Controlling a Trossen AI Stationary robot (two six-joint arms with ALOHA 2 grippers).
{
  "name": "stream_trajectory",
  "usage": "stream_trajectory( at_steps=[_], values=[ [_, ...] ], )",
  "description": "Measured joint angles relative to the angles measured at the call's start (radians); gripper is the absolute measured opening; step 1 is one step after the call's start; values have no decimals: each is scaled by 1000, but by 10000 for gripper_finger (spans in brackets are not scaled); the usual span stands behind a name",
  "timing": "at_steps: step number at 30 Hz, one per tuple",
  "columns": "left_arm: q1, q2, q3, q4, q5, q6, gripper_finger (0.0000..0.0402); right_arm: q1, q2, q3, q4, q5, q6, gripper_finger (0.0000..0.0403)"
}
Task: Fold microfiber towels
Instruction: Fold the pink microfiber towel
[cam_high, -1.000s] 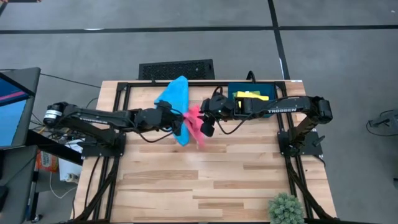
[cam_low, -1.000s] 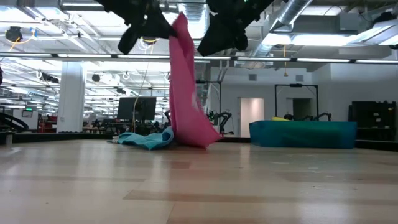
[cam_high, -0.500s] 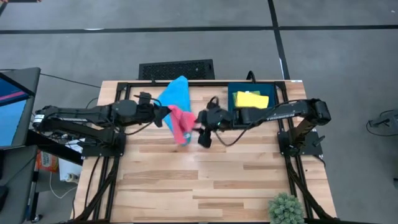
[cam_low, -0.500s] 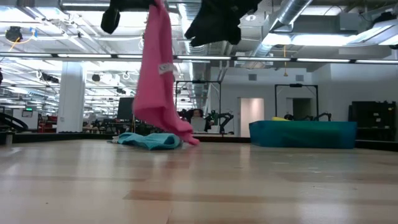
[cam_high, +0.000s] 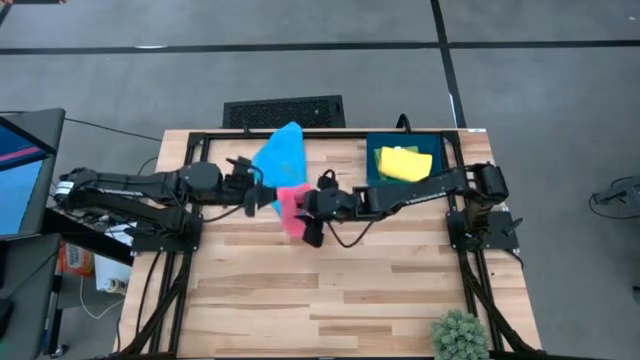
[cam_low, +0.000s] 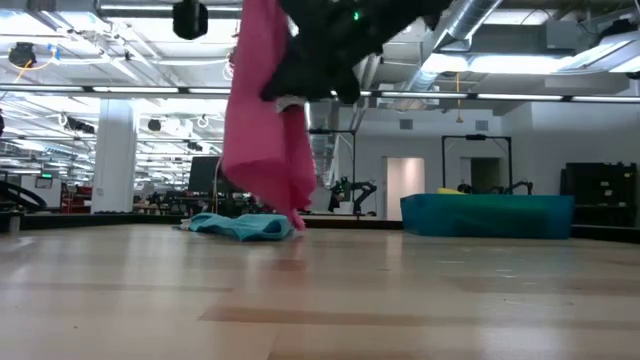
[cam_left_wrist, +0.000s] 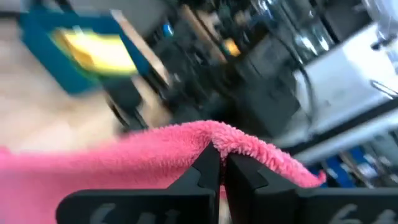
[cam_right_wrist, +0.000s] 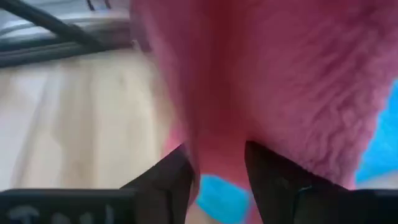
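The pink towel (cam_high: 291, 207) hangs bunched from my left gripper (cam_high: 264, 194), which is shut on it above the table's far middle. The towel's lower end (cam_low: 296, 218) reaches down to about the table beside the blue towel (cam_high: 280, 154), which lies crumpled on the far part of the table. My right gripper (cam_high: 311, 209) is open at the hanging pink towel, with one finger on each side of it (cam_right_wrist: 217, 149). The yellow towel (cam_high: 403, 163) lies folded in the dark blue tray (cam_high: 373, 170). A green towel shows under it. My left gripper pinches the pink towel's top edge (cam_left_wrist: 219, 140) between its two shut fingers (cam_left_wrist: 205, 171), at a small hump of cloth. The towel hangs slack below the hold. My right gripper has pink cloth (cam_right_wrist: 217, 155) between its open fingers (cam_right_wrist: 169, 180); I cannot tell whether they touch it.
A potted plant (cam_high: 459, 335) stands at the table's near right corner. The tray (cam_low: 487, 215) stands at the far right. The near half of the wooden table (cam_high: 330, 300) is bare wood.
My left gripper has carried the pink towel toward the table's left edge, so it now hangs over the blue towel's near end. My right gripper has followed toward the left and come up against the hanging towel.
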Motion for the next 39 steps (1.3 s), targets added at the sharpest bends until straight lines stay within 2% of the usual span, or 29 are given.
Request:
stream_trajectory(
  at_steps=[4,7,9,13,16,20,26,31,39],
  values=[
    [-70,0,-1,-42,66,-65,0,-41,-11,6,-26,2,2,161],
    [-120,1,-2,-136,50,-100,0,-60,-23,7,-42,0,2,157],
    [-142,0,-2,-198,4,-126,0,-67,-47,3,-79,-7,2,155],
    [-152,1,-2,-325,-154,-194,0,-66,-76,4,-106,-26,2,156],
    [-147,0,-2,-321,-255,-204,0,-51,-78,6,-99,-77,14,158],
    [-138,-1,-2,-295,-309,-197,0,-10,-51,9,-61,-131,28,160],
    [-124,20,-2,-289,-313,-198,0,28,-18,4,-8,-11,36,155],
    [-115,43,-2,-284,-302,-202,0,33,-19,6,89,3,55,155],
    [-115,70,-2,-257,-302,-204,0,32,-13,6,141,4,61,155]
  ],
)
